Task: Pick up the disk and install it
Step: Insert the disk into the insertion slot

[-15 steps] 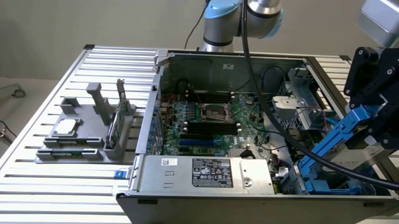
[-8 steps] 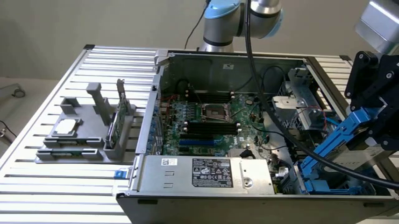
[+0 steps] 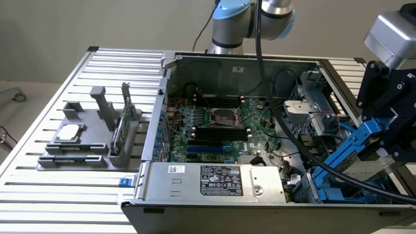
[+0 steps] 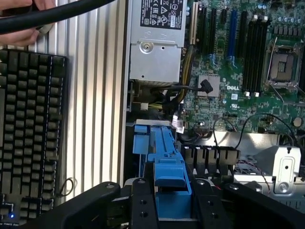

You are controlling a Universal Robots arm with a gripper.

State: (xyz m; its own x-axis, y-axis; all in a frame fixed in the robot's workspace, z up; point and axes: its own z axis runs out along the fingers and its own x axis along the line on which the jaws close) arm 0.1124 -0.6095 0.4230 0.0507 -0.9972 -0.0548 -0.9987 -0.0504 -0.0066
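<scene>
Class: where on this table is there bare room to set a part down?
Bare slats lie nearer and farther than the holder, at the exterior view's left of the case. Crowded: inside the case, most where the fingers hold the disk.

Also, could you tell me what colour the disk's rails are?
The disk's rails are blue, clearest in the wrist view.
</scene>
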